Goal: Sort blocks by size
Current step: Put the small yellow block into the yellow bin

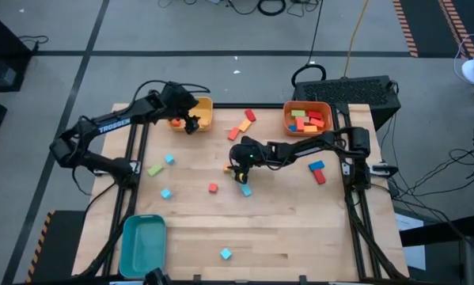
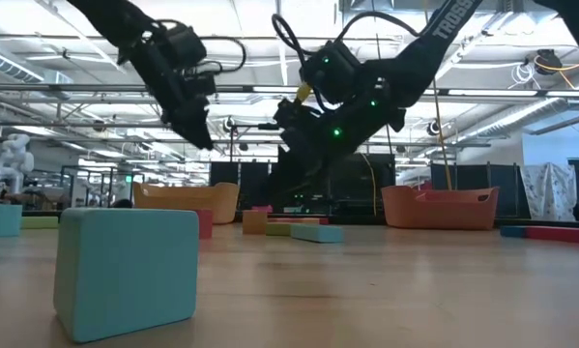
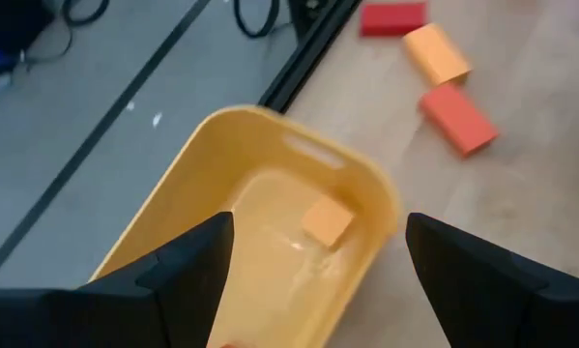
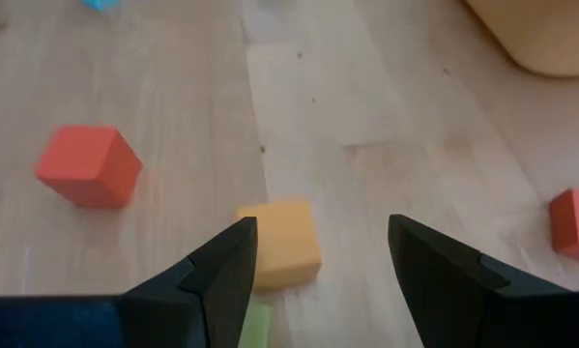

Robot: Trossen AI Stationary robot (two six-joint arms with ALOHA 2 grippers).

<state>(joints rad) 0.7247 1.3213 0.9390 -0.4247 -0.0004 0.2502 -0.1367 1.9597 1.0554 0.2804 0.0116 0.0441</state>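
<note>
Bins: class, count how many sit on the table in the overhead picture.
3: a yellow bin at the far left, an orange bin at the far right, and a teal bin at the near left corner.

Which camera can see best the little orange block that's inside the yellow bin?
The left wrist view: it looks straight down into the yellow bin, so the orange block lies plainly on the floor between the open left gripper. The high view shows only a speck beside the gripper. The low and right wrist views don't show it.

A robotics lab: an open hall with ceiling strip lights (image 2: 38,58), floor cables (image 1: 272,6), and a white humanoid robot (image 2: 14,155).
</note>
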